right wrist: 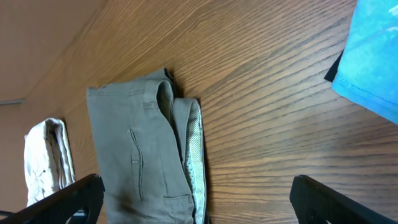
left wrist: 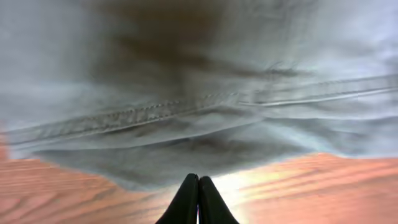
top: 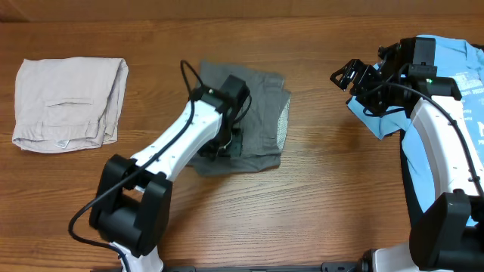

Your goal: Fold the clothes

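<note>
Inventory, left to right, as I am reading it from the remote station:

1. Pale beige shorts [top: 68,102]: lying folded at the far left of the wooden table [top: 325,204], well apart from everything else.
2. Left arm [top: 162,162]: reaching diagonally from the near edge toward the middle of the table, and ending over the lower left part of the centre garment.
3. Left gripper [left wrist: 198,186]: I am seeing its two fingers pressed together with nothing showing between them. In the left wrist view the tips are sitting over bare wood just beside the cloth's edge, and a stitched seam is running across the fabric ahead. I cannot tell whether the tips are touching the table.
4. Dark grey shorts [top: 257,113]: lying in the middle of the table, folded into a rough rectangle. A pale speckled lining is showing along the right edge. In the right wrist view the slit pocket [right wrist: 134,163] is facing up.
5. Right gripper [top: 344,75]: hanging above bare wood between the grey shorts and the shirt. Its fingers [right wrist: 68,199] are standing wide apart and carrying nothing.
6. Light blue T-shirt [top: 454,83]: lying at the far right with white print showing, partly under the right arm.
</note>
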Robot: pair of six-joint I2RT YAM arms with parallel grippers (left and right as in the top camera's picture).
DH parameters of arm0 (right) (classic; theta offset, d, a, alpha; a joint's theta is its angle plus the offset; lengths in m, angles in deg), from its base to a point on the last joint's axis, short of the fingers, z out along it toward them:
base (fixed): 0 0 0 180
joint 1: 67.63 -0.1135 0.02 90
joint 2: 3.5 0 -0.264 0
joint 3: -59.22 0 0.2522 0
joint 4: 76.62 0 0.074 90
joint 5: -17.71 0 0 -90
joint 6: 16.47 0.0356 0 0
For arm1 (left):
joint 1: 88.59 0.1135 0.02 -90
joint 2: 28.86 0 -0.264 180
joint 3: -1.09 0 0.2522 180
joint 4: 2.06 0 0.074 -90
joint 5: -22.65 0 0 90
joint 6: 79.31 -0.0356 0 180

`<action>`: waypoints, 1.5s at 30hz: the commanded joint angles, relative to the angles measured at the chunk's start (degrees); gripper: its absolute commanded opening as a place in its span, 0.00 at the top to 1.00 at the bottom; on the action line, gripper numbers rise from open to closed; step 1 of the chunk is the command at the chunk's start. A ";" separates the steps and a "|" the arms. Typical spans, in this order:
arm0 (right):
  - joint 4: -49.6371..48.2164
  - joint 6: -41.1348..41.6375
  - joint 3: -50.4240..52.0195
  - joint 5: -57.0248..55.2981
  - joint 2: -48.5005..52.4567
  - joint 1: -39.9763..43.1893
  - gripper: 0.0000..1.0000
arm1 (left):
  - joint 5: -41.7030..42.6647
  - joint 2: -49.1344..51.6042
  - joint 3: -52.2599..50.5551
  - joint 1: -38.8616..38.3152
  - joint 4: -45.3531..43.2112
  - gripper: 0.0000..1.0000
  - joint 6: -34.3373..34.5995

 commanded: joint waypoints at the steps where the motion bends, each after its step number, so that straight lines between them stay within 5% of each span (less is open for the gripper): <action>1: -0.26 0.09 -0.02 -0.42 0.15 0.09 0.00 | 0.28 0.68 -6.25 -0.07 -3.89 0.96 1.22; 10: -0.26 0.09 -0.02 -0.42 0.15 0.09 0.00 | -7.52 0.68 -12.79 2.05 -11.04 0.96 7.26; 25: -0.26 0.11 -0.02 -0.42 0.15 0.09 0.00 | -24.33 0.96 -18.71 16.33 -30.88 0.95 6.05; 31: -0.26 0.09 -0.02 -0.42 0.15 0.09 0.00 | -17.90 0.96 -18.71 22.82 -45.77 0.89 -2.40; 35: -0.26 0.11 -0.02 -0.42 0.15 0.09 0.00 | -7.56 0.92 -17.31 24.50 -53.64 0.71 -6.71; 42: -0.26 0.09 -0.02 -0.44 0.15 0.09 0.00 | -8.61 -1.03 0.07 24.35 -31.67 0.44 -7.87; 44: -0.26 0.11 -0.02 -0.44 0.15 0.09 0.00 | -7.65 -1.64 6.03 24.09 -20.96 0.55 -4.37; 45: -0.26 0.09 -0.02 -0.42 0.15 0.09 0.00 | -3.50 -1.75 9.99 23.69 -12.26 0.82 -2.60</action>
